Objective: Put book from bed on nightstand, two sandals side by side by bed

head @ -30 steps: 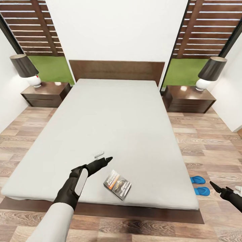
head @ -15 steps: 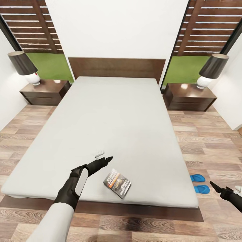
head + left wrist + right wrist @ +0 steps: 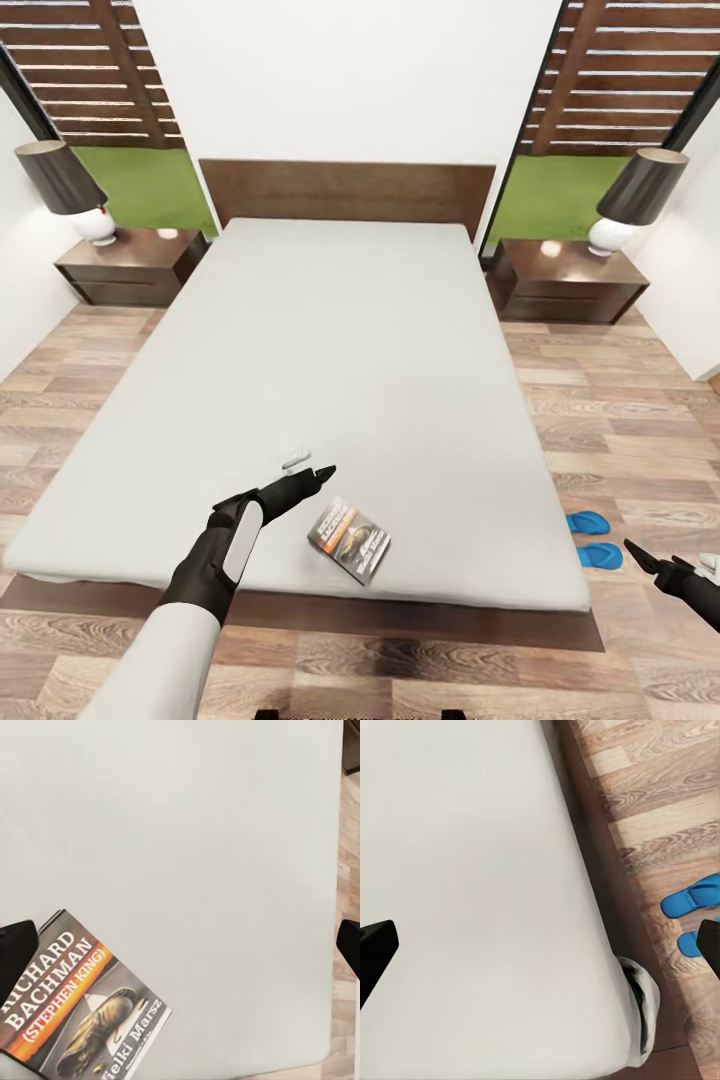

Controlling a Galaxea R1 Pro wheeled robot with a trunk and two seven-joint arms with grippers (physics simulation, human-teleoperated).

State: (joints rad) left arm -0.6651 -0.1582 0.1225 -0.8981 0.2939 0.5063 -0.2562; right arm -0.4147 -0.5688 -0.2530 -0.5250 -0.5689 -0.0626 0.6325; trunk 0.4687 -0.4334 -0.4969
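Note:
The book (image 3: 348,539) lies flat on the pale grey bed (image 3: 340,340) near its foot edge, dark cover up with an orange band. In the left wrist view the book (image 3: 79,1009) sits close beside one fingertip. My left gripper (image 3: 310,466) hovers open over the mattress, just left of and beyond the book. The two blue sandals (image 3: 588,522) (image 3: 598,555) lie close together on the floor to the right of the bed's foot corner, and they also show as sandals (image 3: 694,897) in the right wrist view. My right gripper (image 3: 652,563) is open, low at the right, near the sandals.
Two dark nightstands stand beside the headboard, the left one (image 3: 130,266) and the right one (image 3: 570,282). Each carries a lamp (image 3: 62,185) (image 3: 634,198) with a dark shade. Wood-plank floor (image 3: 620,420) runs along both sides of the bed. Windows flank the white wall.
The whole view has shifted as the camera moved nearer to the bed. Both arms hold the same pose, and the book and sandals lie where they were.

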